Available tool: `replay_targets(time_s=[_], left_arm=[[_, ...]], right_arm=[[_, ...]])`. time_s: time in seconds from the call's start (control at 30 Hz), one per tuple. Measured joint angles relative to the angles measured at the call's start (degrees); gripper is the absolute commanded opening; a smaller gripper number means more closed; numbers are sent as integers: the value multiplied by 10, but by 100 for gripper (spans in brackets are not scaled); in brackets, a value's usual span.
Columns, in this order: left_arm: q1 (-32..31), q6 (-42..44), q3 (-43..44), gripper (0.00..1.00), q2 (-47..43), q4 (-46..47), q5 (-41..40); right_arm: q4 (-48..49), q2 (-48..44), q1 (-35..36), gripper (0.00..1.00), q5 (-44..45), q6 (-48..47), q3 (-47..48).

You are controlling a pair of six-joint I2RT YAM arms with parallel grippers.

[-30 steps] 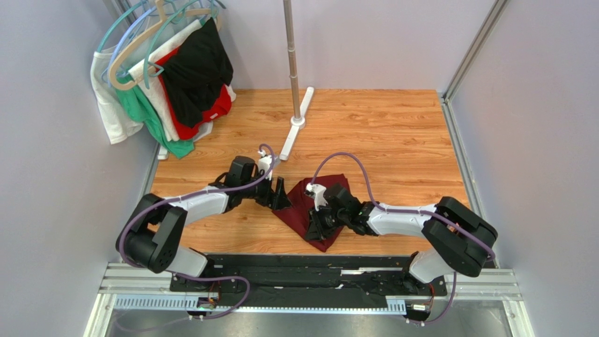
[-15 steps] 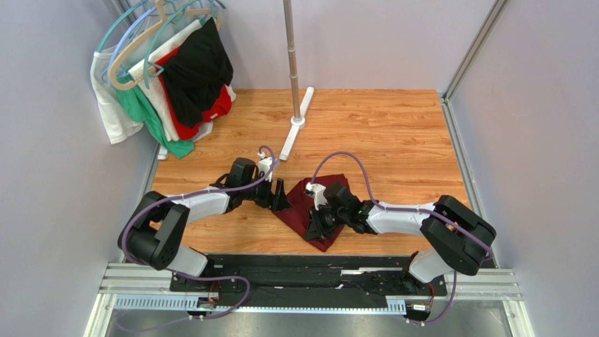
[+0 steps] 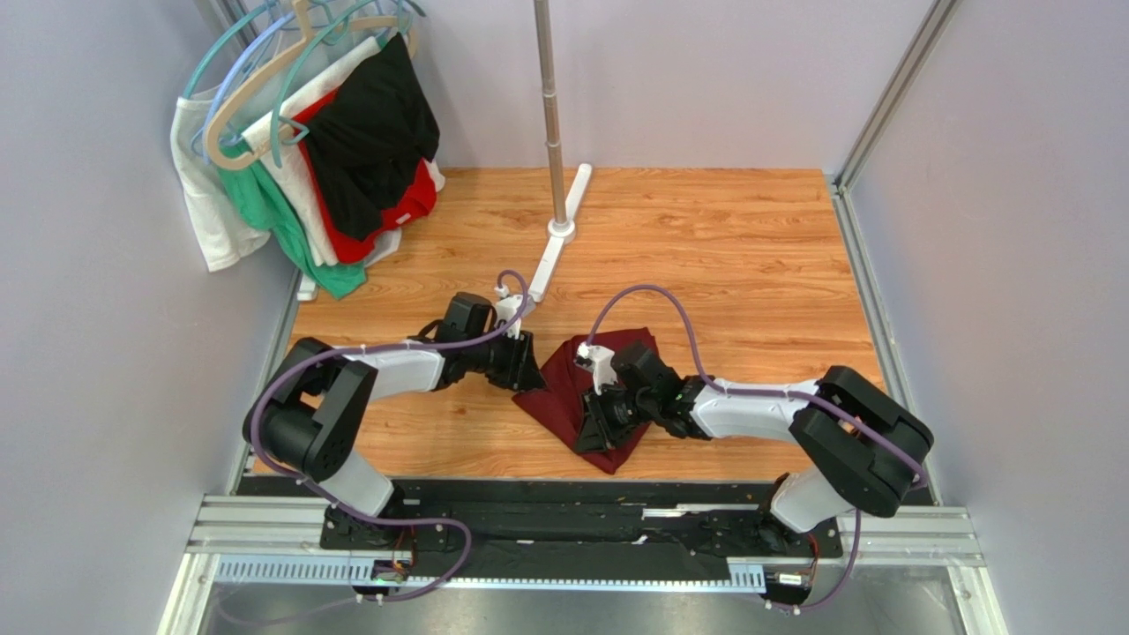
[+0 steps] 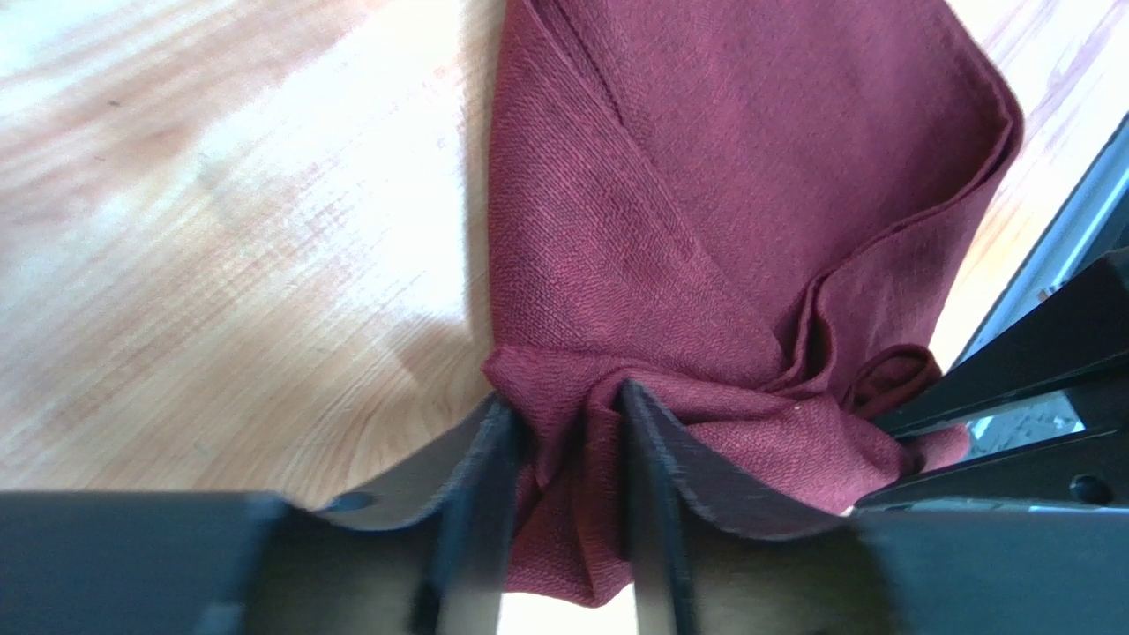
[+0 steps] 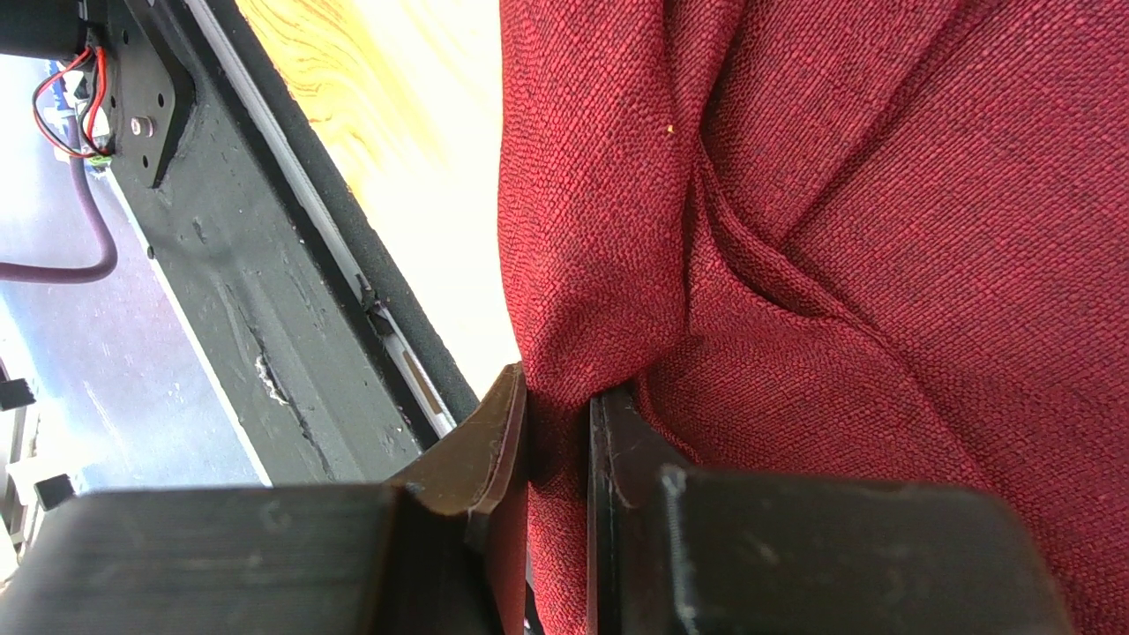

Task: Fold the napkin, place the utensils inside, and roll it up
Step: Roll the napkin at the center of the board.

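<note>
From above, the napkin [image 3: 573,397] lies bunched on the desk [image 3: 742,265], about midway along the near edge and a little back from it, between the two arms. Its near tip points at that edge. The left claw [image 3: 528,371] is at the cloth's left side and the right claw [image 3: 592,421] is on its near right part. From this view I cannot tell how wide either one stands. Clothes [image 3: 331,146] hang on hangers at the far left corner, and a pole [image 3: 547,80] rises at the middle of the far edge.

In the left wrist view, the left claw [image 4: 567,437] is pinched on a gathered fold of the napkin [image 4: 689,172], with only the thickness of the bunched cloth between its two fingers. The rest of the cloth spreads away over the wood in long creases.

In the right wrist view, the right claw [image 5: 557,410] is almost fully closed, with a thin fold of the napkin [image 5: 861,265] clamped in the narrow slit between its fingers. The black rail [image 5: 239,265] of the near edge runs just beside the cloth.
</note>
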Motion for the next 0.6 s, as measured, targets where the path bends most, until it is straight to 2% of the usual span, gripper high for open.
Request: replay_targets(time_s=[0.03, 0.2, 0.23, 0.27, 0.43, 0.6], left_arm=[[-1, 0, 2, 30, 3, -1, 1], [-4, -1, 5, 14, 17, 0, 15], [-4, -2, 5, 6, 19, 0, 17], [-5, -1, 6, 2, 21, 0, 20], [-6, -1, 8, 0, 22, -1, 22], [-7, -2, 17, 0, 22, -19, 13]], right_arm=[[0, 0, 0, 0, 0, 0, 0], [-2, 4, -3, 0, -6, -1, 3], [-2, 5, -4, 0, -8, -1, 3], [-3, 7, -4, 0, -10, -1, 5], [-10, 9, -6, 1, -12, -2, 10], [-29, 6, -5, 23, -2, -5, 18]])
